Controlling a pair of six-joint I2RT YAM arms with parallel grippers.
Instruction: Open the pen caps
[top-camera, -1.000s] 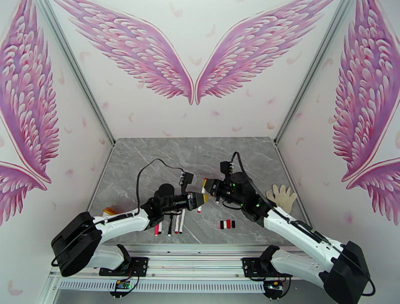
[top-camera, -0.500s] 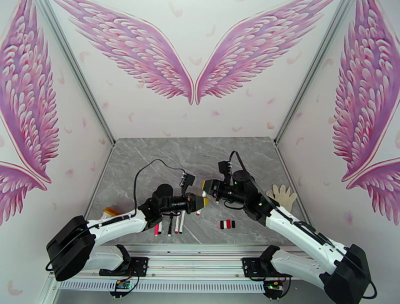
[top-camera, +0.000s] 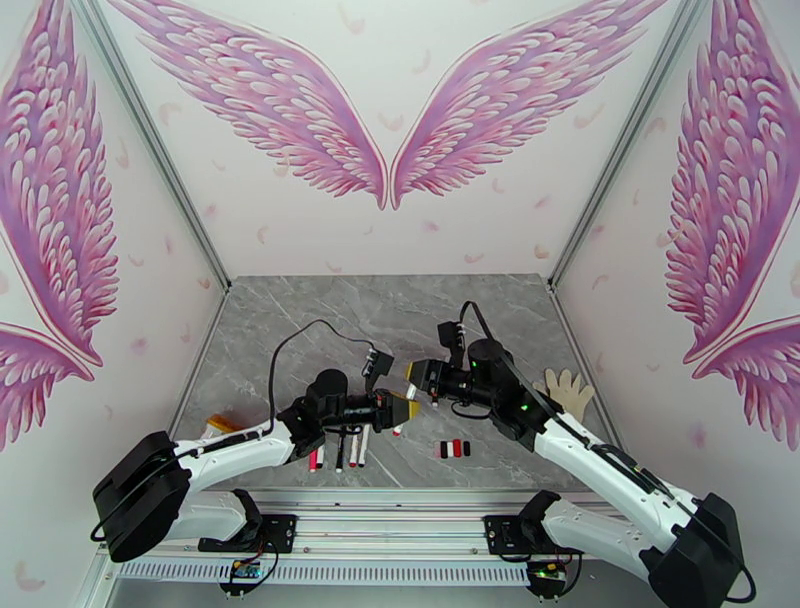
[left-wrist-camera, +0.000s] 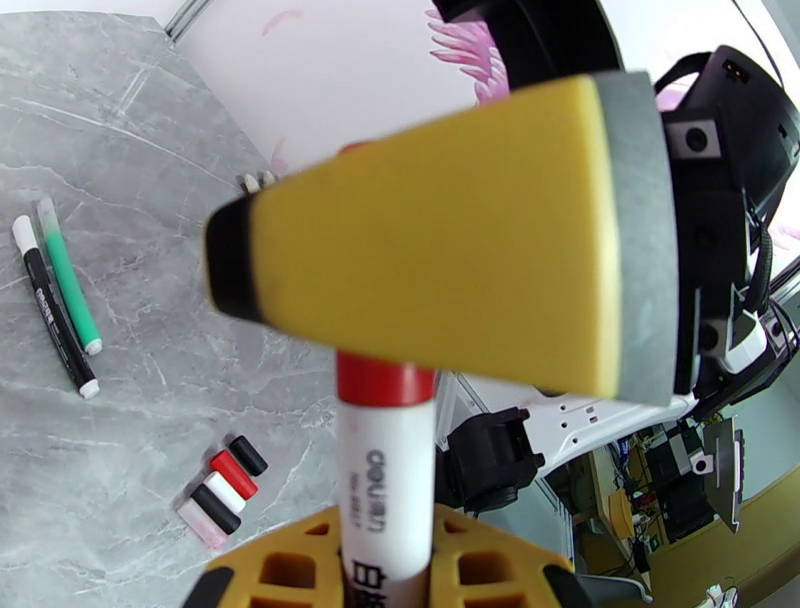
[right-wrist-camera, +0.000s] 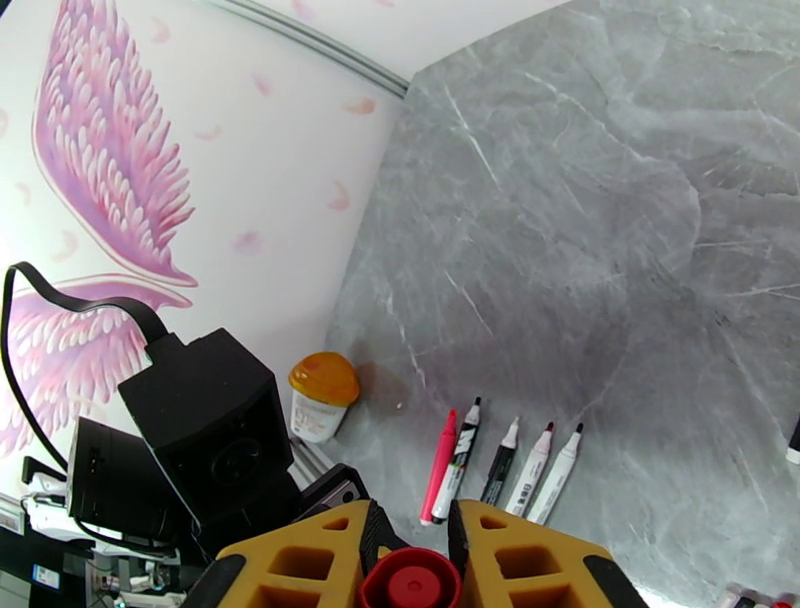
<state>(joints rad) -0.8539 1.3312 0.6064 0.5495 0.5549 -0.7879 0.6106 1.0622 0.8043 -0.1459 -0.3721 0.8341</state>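
Observation:
A white pen (left-wrist-camera: 385, 490) with a red band stands upright in my left gripper (left-wrist-camera: 385, 560), which is shut on its barrel. Its red pen cap (right-wrist-camera: 410, 582) sits between the yellow fingers of my right gripper (right-wrist-camera: 410, 560), which close against both its sides. In the top view the two grippers meet mid-table, left gripper (top-camera: 398, 408) just below right gripper (top-camera: 412, 380). Several uncapped pens (top-camera: 340, 450) lie in a row near the front. Several loose pen caps (top-camera: 454, 449) lie side by side to the right of them, black, red and white caps (left-wrist-camera: 220, 485).
A white glove (top-camera: 566, 392) lies at the right side of the grey marble table (top-camera: 400, 310). An orange-lidded jar (right-wrist-camera: 320, 395) stands at the left edge. A black pen (left-wrist-camera: 55, 305) and a green pen (left-wrist-camera: 72, 280) lie apart on the table.
Both grippers have drifted slightly toward the near edge with the pen between them. The left arm's elbow has shifted a little left. The grips look the same.

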